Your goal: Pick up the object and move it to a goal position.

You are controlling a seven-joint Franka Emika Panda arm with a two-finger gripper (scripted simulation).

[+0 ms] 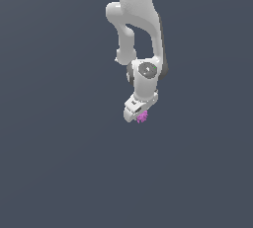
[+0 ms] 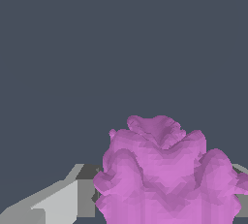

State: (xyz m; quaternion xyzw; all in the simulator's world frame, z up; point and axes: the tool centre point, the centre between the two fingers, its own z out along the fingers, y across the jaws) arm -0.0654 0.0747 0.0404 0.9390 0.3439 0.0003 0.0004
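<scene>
One arm, one gripper, one lump are counted; nothing else is seen against the flat slate-grey background in either view.

Exterior view, left to right: the gripper body is seen first, white and blocky, angled downward below a rounded white wrist joint with a grey disc face. Just beside its tip, toward the exterior view's right, the magenta-purple lump is seen touching the gripper's end. It is much smaller than the gripper.

Wrist view: a pale grey finger with flat faceted faces is seen on one side of the lump; a thin grey sliver shows at the lump's far side. The lump sits between them, bumpy, lobed, matte, irregular. The fingers appear clamped on it, held apart only by its width.

No obstruction is seen around the gripper.
</scene>
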